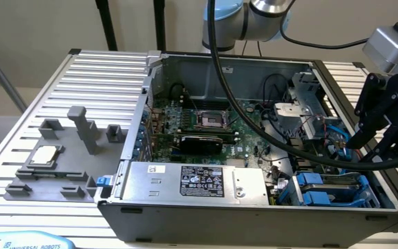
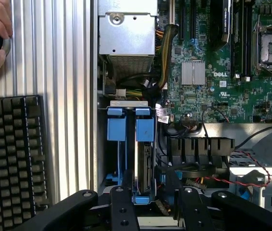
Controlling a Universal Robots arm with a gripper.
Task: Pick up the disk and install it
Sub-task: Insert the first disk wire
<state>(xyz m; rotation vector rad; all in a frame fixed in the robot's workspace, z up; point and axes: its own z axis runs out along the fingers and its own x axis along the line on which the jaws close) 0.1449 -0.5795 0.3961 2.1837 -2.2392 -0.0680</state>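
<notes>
Nearest, the gripper (image 2: 153, 195) is seen with its jaws part open and nothing held between them — it hangs above the drive bay (image 2: 126, 103). Just below, the disk (image 2: 144, 166) stands on edge in its blue carrier (image 2: 144, 129), slotted into the bay beside a second blue carrier (image 2: 117, 127). The disk is judged to be seated, or nearly so. For this step to be done well, the jaws should be kept square to the slot, and the red-and-black wires (image 2: 245, 157) close by should be left untouched. Farther off, the green motherboard (image 2: 213, 62) is seen past the bay.
</notes>
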